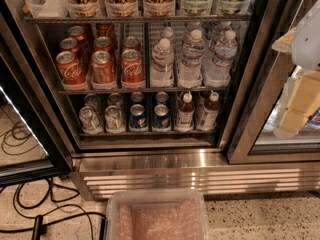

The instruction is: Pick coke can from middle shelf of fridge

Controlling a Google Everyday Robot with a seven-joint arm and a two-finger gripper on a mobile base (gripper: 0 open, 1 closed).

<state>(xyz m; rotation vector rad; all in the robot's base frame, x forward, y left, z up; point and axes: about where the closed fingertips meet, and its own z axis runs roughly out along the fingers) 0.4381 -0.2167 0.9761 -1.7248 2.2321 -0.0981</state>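
Observation:
The fridge (150, 164) stands open in front of me. Several red coke cans (102, 66) stand in rows on the left half of the middle shelf (145, 90), the front ones at its rail. My gripper (295, 111) hangs at the right edge of the view, in front of the glass door (260, 84). It is well to the right of the cans and apart from them, and it holds nothing that I can see.
Water bottles (192, 59) fill the right half of the middle shelf. Below stand green-and-silver cans (91, 119), Pepsi cans (138, 116) and small bottles (185, 111). Clear bins with tall cans (120, 1) sit above. A clear plastic tub (155, 216) and black cables (30, 219) lie on the floor.

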